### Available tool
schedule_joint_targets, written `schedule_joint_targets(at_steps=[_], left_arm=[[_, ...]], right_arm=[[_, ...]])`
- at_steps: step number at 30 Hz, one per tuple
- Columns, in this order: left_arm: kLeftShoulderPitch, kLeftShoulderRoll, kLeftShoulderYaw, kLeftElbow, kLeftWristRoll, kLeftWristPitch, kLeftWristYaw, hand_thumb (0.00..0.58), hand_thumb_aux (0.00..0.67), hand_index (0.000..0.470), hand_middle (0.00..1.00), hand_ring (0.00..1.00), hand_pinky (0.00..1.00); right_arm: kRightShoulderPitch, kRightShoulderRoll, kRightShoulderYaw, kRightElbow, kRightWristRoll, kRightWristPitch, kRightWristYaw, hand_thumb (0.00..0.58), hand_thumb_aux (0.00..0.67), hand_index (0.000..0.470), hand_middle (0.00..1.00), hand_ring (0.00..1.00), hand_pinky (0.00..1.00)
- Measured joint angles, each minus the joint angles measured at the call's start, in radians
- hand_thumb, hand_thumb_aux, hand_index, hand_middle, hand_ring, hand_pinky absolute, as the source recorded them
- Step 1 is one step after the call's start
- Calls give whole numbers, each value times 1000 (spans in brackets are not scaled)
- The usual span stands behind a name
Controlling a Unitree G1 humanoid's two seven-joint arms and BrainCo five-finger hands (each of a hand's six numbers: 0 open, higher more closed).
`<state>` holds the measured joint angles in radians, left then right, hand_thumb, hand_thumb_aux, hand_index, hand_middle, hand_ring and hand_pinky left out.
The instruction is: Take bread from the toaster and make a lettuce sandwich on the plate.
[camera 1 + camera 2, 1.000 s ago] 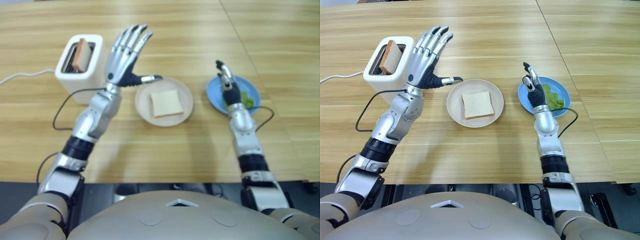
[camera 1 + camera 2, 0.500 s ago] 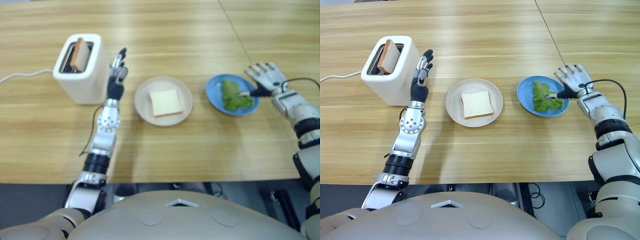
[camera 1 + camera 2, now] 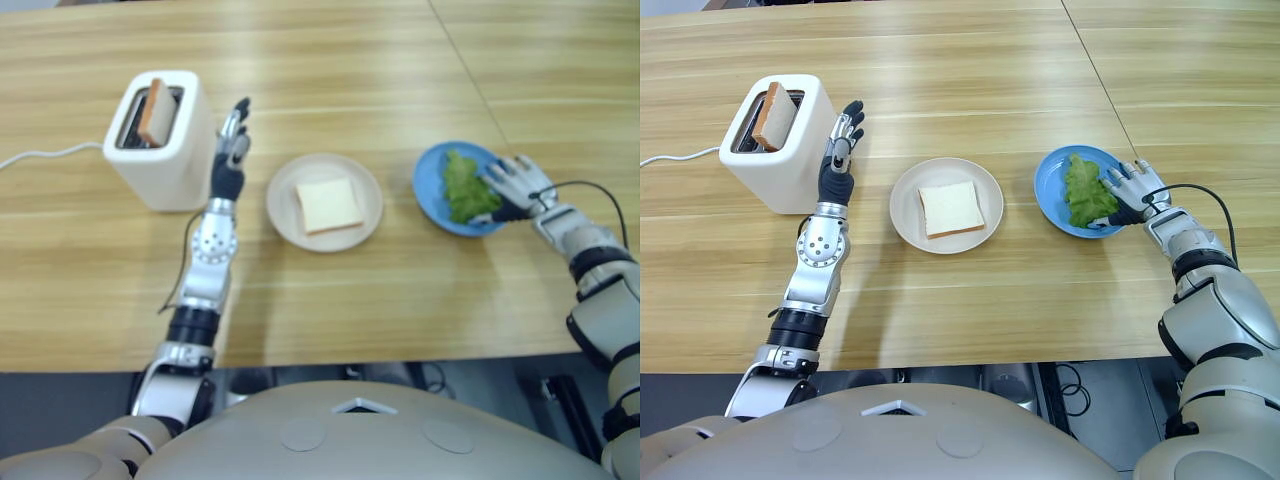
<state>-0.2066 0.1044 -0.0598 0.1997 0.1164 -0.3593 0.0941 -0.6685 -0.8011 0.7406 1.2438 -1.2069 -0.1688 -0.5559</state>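
A white toaster (image 3: 778, 140) stands at the left with one browned slice of bread (image 3: 772, 113) sticking up from a slot. My left hand (image 3: 838, 158) stands edge-on just right of the toaster, fingers straight and holding nothing. A beige plate (image 3: 946, 204) in the middle carries one white bread slice (image 3: 951, 208). A blue plate (image 3: 1052, 198) to the right holds a green lettuce leaf (image 3: 1081, 190). My right hand (image 3: 1130, 193) lies at the blue plate's right rim, fingers spread over the edge of the lettuce, with no grip on it.
The toaster's white cord (image 3: 675, 157) trails off to the left. A thin black cable (image 3: 1205, 195) loops by my right wrist. A seam (image 3: 1096, 75) in the wooden tabletop runs back from the blue plate.
My right hand has come down from above the blue plate onto its right edge by the lettuce. The left hand has stayed beside the toaster.
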Motion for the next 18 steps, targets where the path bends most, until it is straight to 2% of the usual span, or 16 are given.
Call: schedule_joint_targets(at_steps=[1,2,3,4,5,8,9,10,12,13,14,15,16,18], left_arm=[[-1,-1,0,5,2,-2,0,0,0,0,0,0,0],[-1,-2,0,8,6,-4,1,0,0,0,0,0,0],[-2,-3,0,11,7,-6,1,0,0,0,0,0,0],[-3,-4,0,14,10,-9,2,0,0,0,0,0,0],[-5,-7,-2,22,15,-11,2,0,0,0,0,0,0],[-6,-11,-2,27,21,-14,2,0,0,0,0,0,0],[-7,-11,-2,30,25,-15,2,0,0,0,0,0,0],[-8,-11,-3,33,28,-16,2,0,0,0,0,0,0],[-8,-12,-2,39,31,-17,1,0,0,0,0,0,0],[-8,-12,-2,42,31,-17,1,0,0,0,0,0,0],[-8,-12,-2,43,32,-17,1,0,0,0,0,0,0],[-8,-12,-2,44,33,-17,0,0,0,0,0,0,0],[-8,-12,-2,45,33,-18,0,0,0,0,0,0,0],[-8,-12,-2,47,33,-21,-1,0,0,0,0,0,0]], right_arm=[[0,0,3,-2,4,2,-8,23,13,9,0,0,0],[1,0,5,-5,6,4,-16,500,420,289,0,0,0],[3,0,5,-6,8,4,-21,500,420,289,0,0,0],[3,0,4,-9,16,2,-26,576,615,422,0,0,0],[3,1,1,-15,32,-2,-36,580,670,460,0,0,0],[3,4,1,-21,51,-9,-37,580,670,460,0,0,0],[3,8,2,-19,55,-11,-35,580,670,460,82,82,82],[4,11,4,-17,59,-14,-34,580,670,460,82,82,82],[6,14,5,-10,70,-19,-33,580,670,460,357,357,357],[6,14,5,-6,74,-19,-32,580,670,460,459,459,459],[6,14,5,-3,75,-21,-31,580,670,460,651,651,651],[7,14,5,-2,80,-24,-31,580,670,460,898,898,898],[7,14,5,-1,85,-27,-30,580,670,460,973,973,973],[9,14,5,1,97,-34,-26,580,670,460,1000,1000,1000]])
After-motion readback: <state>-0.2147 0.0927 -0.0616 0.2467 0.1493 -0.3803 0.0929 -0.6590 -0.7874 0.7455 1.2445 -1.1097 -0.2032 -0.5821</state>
